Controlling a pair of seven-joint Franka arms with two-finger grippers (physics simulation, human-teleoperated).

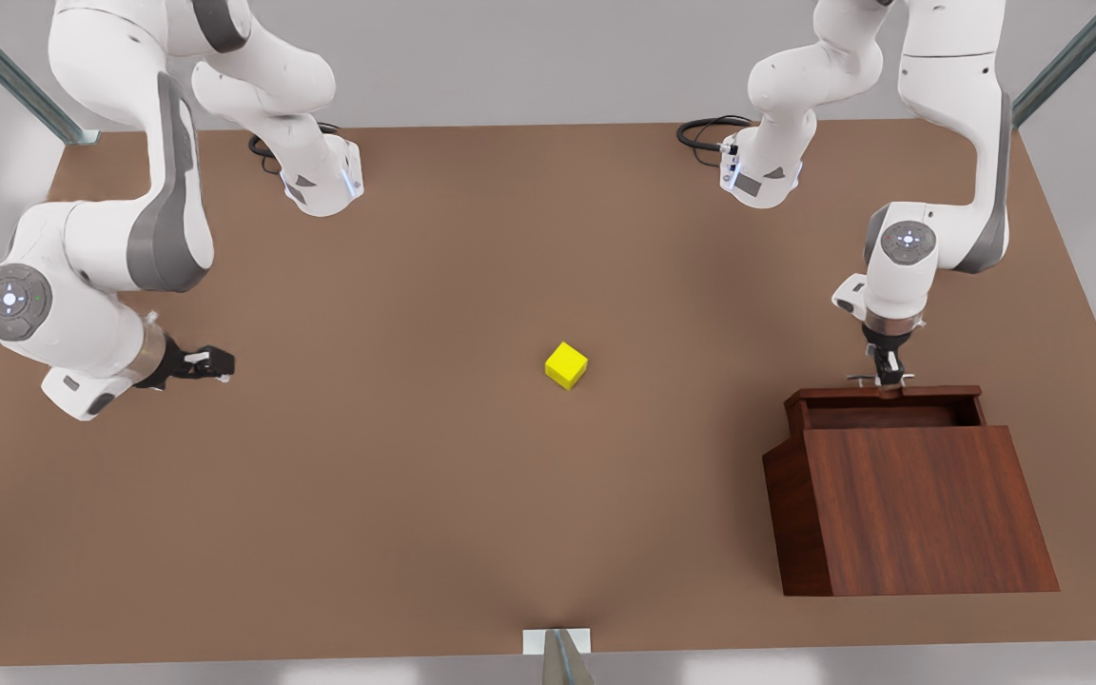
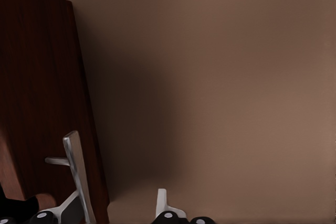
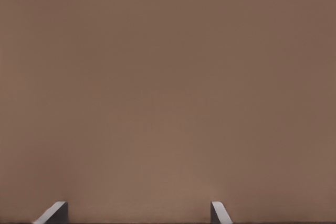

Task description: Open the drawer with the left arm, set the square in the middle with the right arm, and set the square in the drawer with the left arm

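Yellow cube [image 1: 566, 365]: mid-tabletop [image 1: 415, 476], untouched.
Left hand [image 1: 886, 379]: I see it wide around handle [image 2: 77, 177]; drawer [image 1: 881, 407] open.
Right hand [image 1: 210, 362]: wide, empty, waiting.
Risk: lifting off may snag handle.

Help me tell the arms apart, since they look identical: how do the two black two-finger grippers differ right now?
The left gripper points down at the dark reddish-brown wood-grain drawer, its fingers straddling the thin silver bar handle; the right gripper points down over bare brown tabletop, near nothing. The left stands at the front view's right, the right at its left. Both are open and hold nothing.
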